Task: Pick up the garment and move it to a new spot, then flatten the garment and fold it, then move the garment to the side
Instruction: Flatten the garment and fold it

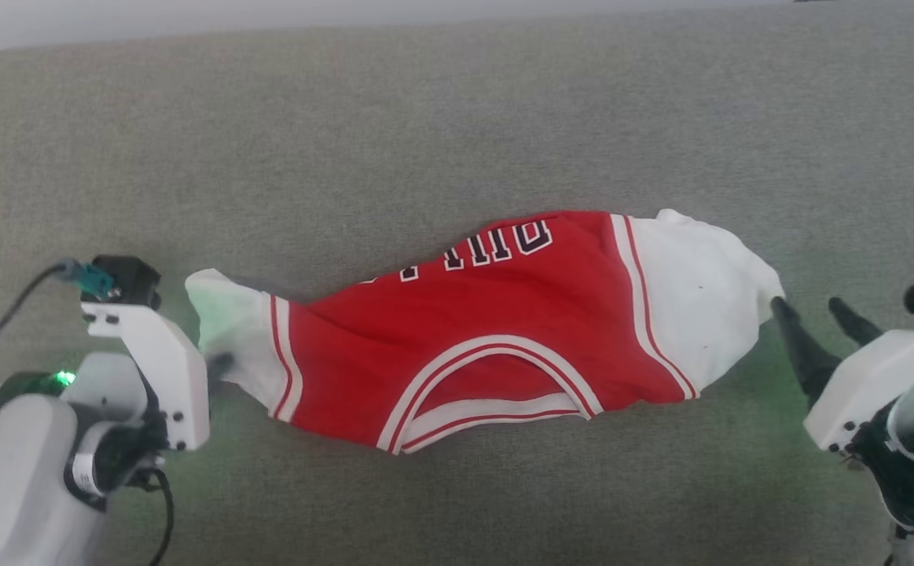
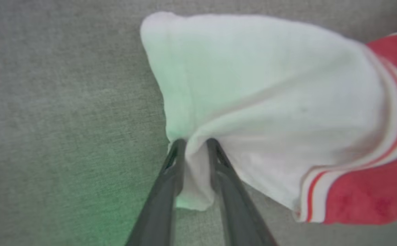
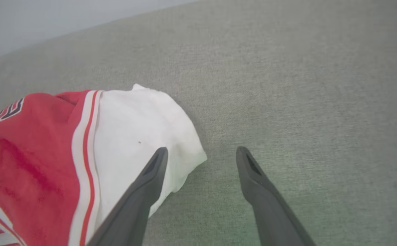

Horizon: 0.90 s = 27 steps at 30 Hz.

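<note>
While my left arm comes in low from the lower left corner of the head view, its pale forearm (image 1: 9,472) angled up and inward and its wrist turned toward the middle, my left tool (image 2: 195,142) sits at the outer end of the garment (image 1: 496,330). The left wrist view shows its two dark fingers (image 2: 164,191) drawn close together on either side of a fold of the white sleeve (image 2: 253,85). The cloth fills the gap and puckers out from the tips, so I read this tool as still closing on that fold. The garment lies stretched sideways across the grey fabric surface (image 1: 457,118). Its red body is in the middle, the white-striped neckline (image 1: 488,377) faces me, and the dark block lettering (image 1: 504,244) sits along the far edge, upside down from where I look. The sleeve in my left tool is bunched into a narrow point, and the other white sleeve (image 1: 700,299) spreads wider on my right side. My right arm reaches in from the lower right corner, wrist tipped so the fingers point up and inward toward that sleeve. My right tool (image 3: 201,152) has its jaws spread wide and holds nothing. In the right wrist view one finger (image 3: 143,191) crosses the sleeve's outer corner while the other (image 3: 263,191) lies over bare fabric surface just beside it. I cannot tell whether the nearer tip touches the cloth. A green light (image 1: 64,379) glows on my left wrist and tints the sleeve and the surface near it.
</note>
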Motion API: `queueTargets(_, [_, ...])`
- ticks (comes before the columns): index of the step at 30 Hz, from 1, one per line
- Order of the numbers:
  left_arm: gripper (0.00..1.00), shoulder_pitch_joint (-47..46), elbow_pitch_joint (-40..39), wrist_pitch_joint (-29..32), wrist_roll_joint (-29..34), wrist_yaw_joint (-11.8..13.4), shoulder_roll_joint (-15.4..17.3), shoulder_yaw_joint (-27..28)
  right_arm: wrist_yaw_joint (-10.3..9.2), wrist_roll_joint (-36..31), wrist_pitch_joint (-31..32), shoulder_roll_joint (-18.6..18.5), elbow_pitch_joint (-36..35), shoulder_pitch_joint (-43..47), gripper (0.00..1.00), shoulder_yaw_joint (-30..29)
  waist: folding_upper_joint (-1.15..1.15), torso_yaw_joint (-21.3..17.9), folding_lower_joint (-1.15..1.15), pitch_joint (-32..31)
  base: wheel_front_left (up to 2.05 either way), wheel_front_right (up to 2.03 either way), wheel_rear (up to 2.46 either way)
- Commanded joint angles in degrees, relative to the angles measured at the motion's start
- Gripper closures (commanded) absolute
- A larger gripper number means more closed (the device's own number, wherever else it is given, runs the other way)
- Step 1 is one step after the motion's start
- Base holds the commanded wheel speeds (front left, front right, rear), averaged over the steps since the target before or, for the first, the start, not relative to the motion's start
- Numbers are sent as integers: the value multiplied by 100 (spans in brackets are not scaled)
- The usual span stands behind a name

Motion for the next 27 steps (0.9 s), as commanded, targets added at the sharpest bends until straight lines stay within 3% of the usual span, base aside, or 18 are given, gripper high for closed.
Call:
queueTargets(1, [100,39,161,149,-104,-2,-116,-135,-5,81,140,-16,-8,-60,0,55,0,35,0,40,0,0,0])
queueTargets(14, [100,-315,253,120,-104,-94,-284,-280,-4,10,1787,-586,758,-698,0,601,0,422,0,265,0,0,0])
queueTargets(15, [100,-326,290,99,-113,-106,-306,-282,-3,88,2029,-608,917,-772,100,698,0,475,0,263,0,0,0])
queueTargets(27, [100,-713,126,-92,-196,-8,-311,-86,-3,472,2431,-691,652,-1366,100,408,0,703,0,-165,0,0,0])
